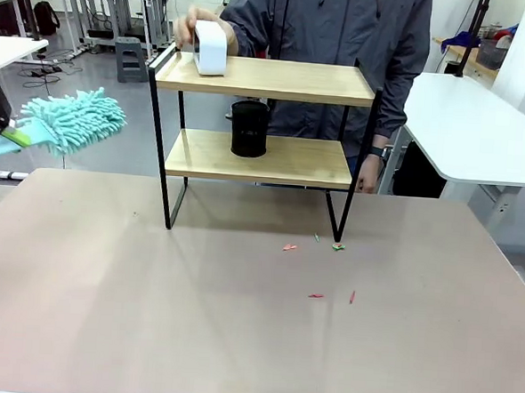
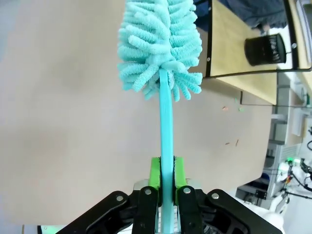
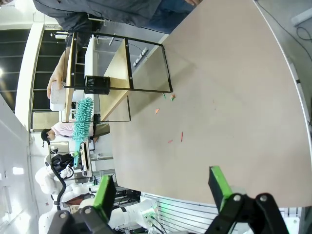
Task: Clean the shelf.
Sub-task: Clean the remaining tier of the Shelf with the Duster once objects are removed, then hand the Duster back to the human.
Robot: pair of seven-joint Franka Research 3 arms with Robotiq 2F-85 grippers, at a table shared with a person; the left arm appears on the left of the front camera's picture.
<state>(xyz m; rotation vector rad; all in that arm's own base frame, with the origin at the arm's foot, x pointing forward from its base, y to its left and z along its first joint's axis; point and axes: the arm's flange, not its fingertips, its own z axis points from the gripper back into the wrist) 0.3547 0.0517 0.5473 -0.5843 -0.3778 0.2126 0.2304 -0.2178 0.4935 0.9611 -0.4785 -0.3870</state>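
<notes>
The shelf [image 1: 265,78] stands at the far middle of the table, two wooden boards in a black frame. On its top board a person's hand [image 1: 191,27] holds a white object [image 1: 210,49]; a black mesh cup [image 1: 249,129] sits on the lower board. My left gripper [image 2: 165,178] is shut on the handle of a teal fluffy duster [image 1: 71,121], held in the air left of the shelf. The right wrist view shows my right gripper [image 3: 163,187] open over the table's right side, holding nothing. The shelf [image 3: 117,68] and the duster [image 3: 83,119] appear far off there.
Small red and green scraps [image 1: 316,271] lie on the tan table in front of the shelf's right legs. The person stands right behind the shelf. White tables [image 1: 480,130] flank the far side.
</notes>
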